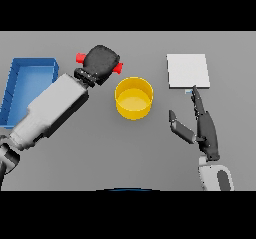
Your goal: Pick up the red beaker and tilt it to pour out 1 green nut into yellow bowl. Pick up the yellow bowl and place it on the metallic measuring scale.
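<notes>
The red beaker (118, 67) is almost wholly covered by the left hand (101, 62), which is wrapped over it from above. Only two bright red bits show: one end poking out on the hand's left side, the other on its right, nearest the bowl. From those two ends the beaker appears to lie tipped on its side, its long axis running roughly left to right, with the right end close to the upper left rim of the yellow bowl (134, 99) but not over it. Whether it is off the bench (130, 153) or resting on it cannot be told from this view, and nothing of what it holds can be seen.

The yellow bowl is a round, straight-walled tub standing upright near the middle of the grey bench; its inside looks plain yellow, with no nut to be made out in it.

The scale (187, 70) is a flat, pale square plate to the right of the bowl and a little farther back, apart from it. The right hand (206, 130) lies just in front of it, fingers straight and thumb spread wide, holding nothing; its longest fingertip reaches the scale's near edge.

A blue tray (22, 83) sits at the far left, partly behind the left forearm.
</notes>
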Robot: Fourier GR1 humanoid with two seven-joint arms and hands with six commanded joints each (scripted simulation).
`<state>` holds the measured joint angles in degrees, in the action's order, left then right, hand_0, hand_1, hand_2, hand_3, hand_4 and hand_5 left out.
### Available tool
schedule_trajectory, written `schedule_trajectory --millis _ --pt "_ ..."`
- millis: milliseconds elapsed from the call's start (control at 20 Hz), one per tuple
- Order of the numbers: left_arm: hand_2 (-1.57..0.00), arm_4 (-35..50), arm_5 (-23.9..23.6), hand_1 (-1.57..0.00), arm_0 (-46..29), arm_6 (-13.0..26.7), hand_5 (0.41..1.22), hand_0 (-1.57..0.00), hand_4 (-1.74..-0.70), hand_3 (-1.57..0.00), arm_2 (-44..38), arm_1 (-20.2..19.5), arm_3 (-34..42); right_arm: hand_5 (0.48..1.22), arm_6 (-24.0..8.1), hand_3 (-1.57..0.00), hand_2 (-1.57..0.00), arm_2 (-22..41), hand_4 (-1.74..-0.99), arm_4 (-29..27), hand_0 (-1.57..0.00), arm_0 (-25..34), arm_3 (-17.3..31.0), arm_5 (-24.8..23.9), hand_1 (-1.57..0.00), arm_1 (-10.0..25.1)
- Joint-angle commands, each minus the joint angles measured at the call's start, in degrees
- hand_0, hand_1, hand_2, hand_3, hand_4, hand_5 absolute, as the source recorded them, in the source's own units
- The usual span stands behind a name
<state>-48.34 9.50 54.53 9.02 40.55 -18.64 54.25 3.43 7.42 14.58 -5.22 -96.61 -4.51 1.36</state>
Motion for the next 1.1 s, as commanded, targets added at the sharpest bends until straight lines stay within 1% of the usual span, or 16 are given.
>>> schedule_trajectory --millis 0,50,150,200,300,350,500,550,600,650,750,800,900,950,1000,1050 --pt "-1.57 -1.1 0.5 -1.57 1.1 -1.0 1.215 -1.57 -1.7 -1.28 1.4 0.0 -0.3 0.678 1.0 0.0 0.0 -0.3 -1.292 0.0 0.0 -0.4 -0.1 -0.3 0.0 0.2" --pt "-1.57 -2.3 1.2 -1.57 2.2 -1.5 1.216 -1.57 -1.71 -1.34 3.3 0.6 -1.1 0.672 0.8 0.0 0.0 -0.3 -1.294 -0.4 0.0 -0.3 0.0 -0.2 0.0 -0.2" --pt "-1.57 -4.2 2.3 -1.57 4.6 -4.5 1.218 -1.57 -1.72 -1.42 6.3 0.8 -3.2 0.657 -0.1 0.0 0.0 -1.4 -1.294 -1.7 0.0 0.7 0.2 -0.3 0.0 -0.1" --pt "-1.57 -5.4 2.6 -1.57 5.6 -5.1 1.218 -1.57 -1.72 -1.45 8.0 1.2 -3.9 0.653 1.1 0.0 0.0 -1.2 -1.294 -2.1 0.0 -0.2 0.4 0.2 0.0 -0.4" --pt "-1.57 -7.3 4.3 -1.57 6.9 -5.3 1.219 -1.57 -1.73 -1.49 11.2 1.3 -5.0 0.644 1.8 0.0 0.0 -0.7 -1.29 -1.9 0.0 -0.9 -0.3 0.3 0.0 -0.6" --pt "-1.57 -8.6 4.4 -1.57 7.7 -5.7 1.22 -1.57 -1.73 -1.51 12.9 1.3 -5.5 0.64 1.7 0.0 0.0 -0.8 -1.291 -1.8 0.0 -0.7 0.7 0.0 0.0 -0.8" --pt "-1.57 -10.6 6.1 -1.57 9.7 -6.5 1.22 -1.57 -1.74 -1.54 16.7 1.3 -6.1 0.631 1.4 0.0 0.0 -1.1 -1.291 -1.5 0.0 -0.6 0.5 -0.4 0.0 -0.5" --pt "-1.57 -11.4 5.9 -1.57 10.6 -6.6 1.22 -1.57 -1.74 -1.55 18.0 2.0 -7.0 0.627 1.0 0.0 0.0 -1.3 -1.288 -1.5 0.0 -0.1 0.1 -0.6 0.0 -0.4" --pt "-1.57 -12.0 6.2 -1.57 11.3 -7.6 1.221 -1.57 -1.74 -1.55 19.3 1.1 -6.5 0.618 0.6 0.0 0.0 -1.0 -1.286 -0.9 0.0 -0.1 0.3 -1.0 0.0 -0.7" --pt "-1.57 -12.7 6.0 -1.57 12.2 -7.7 1.221 -1.57 -1.74 -1.55 20.3 1.7 -7.6 0.609 0.6 0.0 0.0 -1.2 -1.278 -0.9 0.0 -0.1 1.1 -1.0 0.0 -0.7" --pt "-1.57 -13.5 5.2 -1.57 13.8 -8.6 1.221 -1.57 -1.74 -1.56 21.9 1.8 -8.6 0.593 0.0 0.0 0.0 -1.0 -1.276 0.0 0.0 0.4 1.3 -1.6 0.0 -0.6" --pt "-1.57 -14.0 5.5 -1.57 15.1 -9.0 1.221 -1.57 -1.74 -1.56 22.8 1.9 -9.6 0.588 0.3 0.0 0.0 -0.8 -1.27 0.1 0.0 0.1 1.1 -1.6 0.0 -0.7" --pt "-1.57 -15.0 7.2 -1.57 16.9 -9.7 1.221 -1.57 -1.74 -1.57 25.1 2.7 -10.5 0.583 -0.6 0.0 0.0 -0.5 -1.25 1.7 0.0 0.7 1.1 -2.5 0.0 -0.7" --pt "-1.57 -15.1 8.4 -1.57 17.6 -9.9 1.221 -1.57 -1.74 -1.57 26.0 3.1 -10.4 0.582 -0.2 0.0 0.0 0.0 -1.236 2.2 0.0 -0.2 0.9 -2.7 0.0 -1.0" --pt "-1.57 -15.8 7.9 -1.57 17.9 -10.4 1.221 -1.57 -1.73 -1.57 27.3 3.3 -10.9 0.583 -0.2 0.0 0.0 -0.3 -1.225 1.9 0.0 0.1 1.7 -2.6 0.0 -1.0" --pt "-1.57 -16.3 8.3 -1.57 18.5 -11.0 1.221 -1.57 -1.74 -1.57 28.6 3.5 -11.3 0.585 0.8 0.0 0.0 -0.4 -1.216 1.9 0.0 -0.1 2.0 -2.8 0.0 -0.9"
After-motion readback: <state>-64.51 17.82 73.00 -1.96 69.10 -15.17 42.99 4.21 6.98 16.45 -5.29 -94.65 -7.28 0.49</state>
